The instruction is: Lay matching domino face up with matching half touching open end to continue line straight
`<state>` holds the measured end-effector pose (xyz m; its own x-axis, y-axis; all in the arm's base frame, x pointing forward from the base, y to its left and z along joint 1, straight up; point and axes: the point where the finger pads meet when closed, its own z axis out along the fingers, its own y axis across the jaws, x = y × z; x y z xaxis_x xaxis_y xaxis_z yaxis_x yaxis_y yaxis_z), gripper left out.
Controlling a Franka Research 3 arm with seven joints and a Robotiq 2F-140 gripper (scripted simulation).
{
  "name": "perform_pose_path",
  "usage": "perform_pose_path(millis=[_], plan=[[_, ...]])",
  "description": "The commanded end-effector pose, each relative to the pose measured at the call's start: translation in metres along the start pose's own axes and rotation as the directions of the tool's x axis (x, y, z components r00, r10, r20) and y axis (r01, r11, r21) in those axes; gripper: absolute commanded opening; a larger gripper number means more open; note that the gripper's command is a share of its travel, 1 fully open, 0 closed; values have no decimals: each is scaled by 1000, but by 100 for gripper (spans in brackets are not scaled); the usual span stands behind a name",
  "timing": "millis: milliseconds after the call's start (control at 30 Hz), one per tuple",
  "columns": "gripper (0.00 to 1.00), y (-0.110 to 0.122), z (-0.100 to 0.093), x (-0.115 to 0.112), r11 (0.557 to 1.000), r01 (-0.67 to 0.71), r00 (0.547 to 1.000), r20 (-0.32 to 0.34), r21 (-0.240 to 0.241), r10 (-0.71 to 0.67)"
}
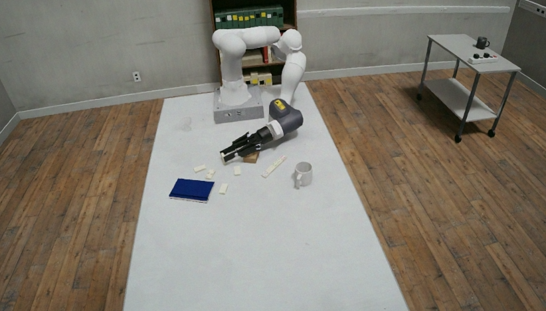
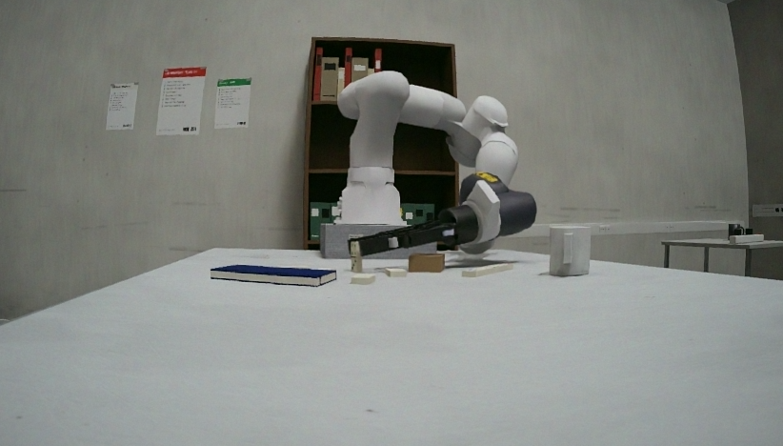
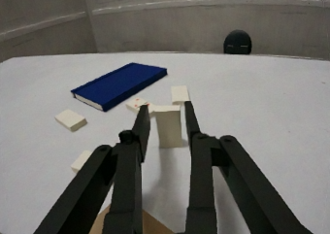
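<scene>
A cream domino [image 1: 222, 155] [image 2: 356, 259] [image 3: 169, 127] stands upright on its short end on the table. My gripper [image 1: 224, 157] [image 3: 167, 114] is open around its top, with a gap on each side in the wrist view. Its plain back faces the wrist camera. A face-up domino [image 1: 210, 173] [image 3: 138, 103] with red pips lies beyond it. Three plain dominoes lie flat: one [image 1: 199, 168] [image 3: 180, 94] farther left, one [image 1: 237, 170] [image 2: 395, 272] [image 3: 81, 160] closer in, and one [image 1: 223, 189] [image 2: 362, 279] [image 3: 71, 119] near the book. The line [image 1: 273, 166] [image 2: 488, 270] lies diagonally to the right; its pips are too small to read.
A brown block [image 1: 250, 157] [image 2: 426, 262] [image 3: 154, 223] lies under the gripper's fingers. A blue book [image 1: 191, 189] [image 2: 271, 272] [image 3: 121, 84] lies left of the dominoes. A white mug [image 1: 303, 173] [image 2: 569, 251] stands right of the line.
</scene>
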<state>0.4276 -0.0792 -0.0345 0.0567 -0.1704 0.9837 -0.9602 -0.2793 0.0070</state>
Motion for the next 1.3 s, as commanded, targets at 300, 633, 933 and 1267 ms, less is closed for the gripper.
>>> perform_pose_path(millis=[300,633,933,1267], plan=[[33,2,1,-1,1000,-6,1000,-1,-5,6],[33,2,1,-1,1000,-6,1000,-1,-5,6],[33,2,-1,1,1000,-6,1000,-1,-5,6],[33,2,-28,16,1000,-6,1000,-1,-5,6]])
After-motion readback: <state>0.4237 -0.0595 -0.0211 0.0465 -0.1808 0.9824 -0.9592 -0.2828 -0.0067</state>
